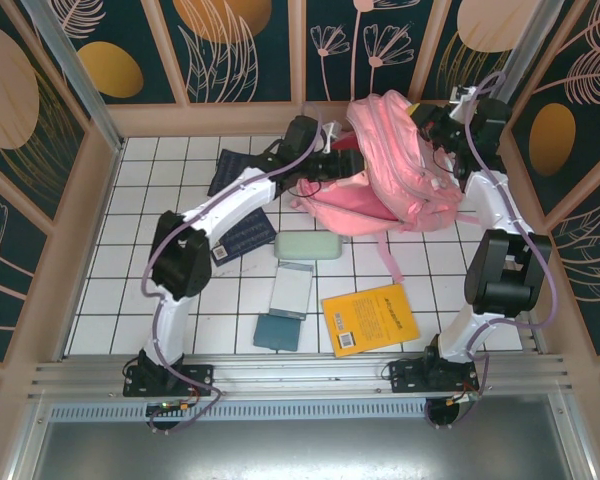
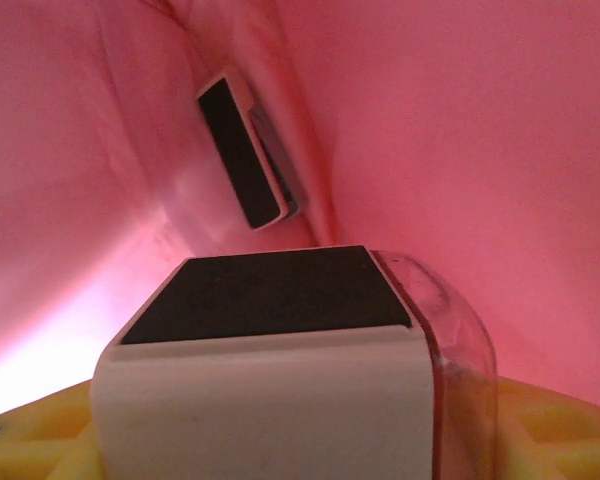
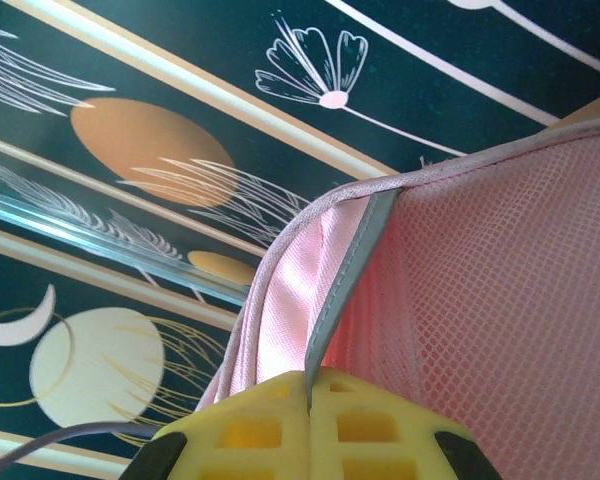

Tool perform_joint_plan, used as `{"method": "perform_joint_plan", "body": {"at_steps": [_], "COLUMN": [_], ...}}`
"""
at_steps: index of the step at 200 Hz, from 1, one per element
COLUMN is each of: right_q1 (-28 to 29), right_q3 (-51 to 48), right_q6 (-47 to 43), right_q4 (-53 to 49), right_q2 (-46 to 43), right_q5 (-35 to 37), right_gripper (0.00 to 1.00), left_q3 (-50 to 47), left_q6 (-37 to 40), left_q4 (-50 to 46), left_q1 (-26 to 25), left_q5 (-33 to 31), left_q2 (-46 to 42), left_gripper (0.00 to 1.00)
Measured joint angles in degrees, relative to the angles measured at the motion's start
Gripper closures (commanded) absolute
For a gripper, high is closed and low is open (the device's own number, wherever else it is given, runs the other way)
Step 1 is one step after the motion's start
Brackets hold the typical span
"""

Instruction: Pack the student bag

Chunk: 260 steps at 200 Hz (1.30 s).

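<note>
Student bag (image 1: pixel 400 170) is over at the back of the desk (image 1: pixel 120 250), just right of centre, lower part lying on the tiles and its mouth turned to the left.

The right gripper (image 3: pixel 310 405) is pinched tight on the bag's rim, right on the silver trim (image 3: pixel 345 270) next to the mesh pocket (image 3: pixel 510 290), and holds that edge up so the mouth gapes. The left gripper (image 2: pixel 255 235) is just entering the bag's mouth with pink fabric on every side. Its fingers (image 2: pixel 270 300) are parted a fair way and there's a white block-shaped item between them.

So we'd call this mid-packing: one arm props the bag open, the other is just going in with an item in its gripper.

Plenty is out on the desk:
- a yellow book (image 1: pixel 370 318) near right
- a pale green pencil case (image 1: pixel 308 245) just beside the bag
- a light blue notebook (image 1: pixel 292 290) and a small teal book (image 1: pixel 277 332) nearer to us
- two dark blue flat things (image 1: pixel 245 235) on the left (pouches or notebooks, we can't tell)

Our guess for the next move: the left arm lets go of the item, backs straight out without snagging the lining, then goes for the pencil case since it's closest. The right one shouldn't let go of that rim.
</note>
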Motion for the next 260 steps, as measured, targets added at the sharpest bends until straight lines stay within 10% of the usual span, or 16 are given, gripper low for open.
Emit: {"method": "perform_joint_plan", "body": {"at_steps": [133,185,260], "right_q1": [2.51,5.22,5.31], "right_q3": [-0.07,0.13,0.13], "right_q6": [15.08,15.74,15.87], "right_q4": [7.41,7.8,8.98], "right_q2": [0.02,1.36,1.99], "right_q5": [1.18,2.82,3.65], "right_gripper": [1.0,1.0,1.0], "left_q3": [14.78,30.1,30.12], "left_q6": [-21.29,-25.4,-26.27], "left_q4": [20.04,19.63,20.57], "left_q1": [0.59,-0.63,-2.29], "left_q5": [2.82,4.94,8.7], "left_q2": [17.07,30.99,33.4], "left_gripper": [0.6,0.11,0.04]}}
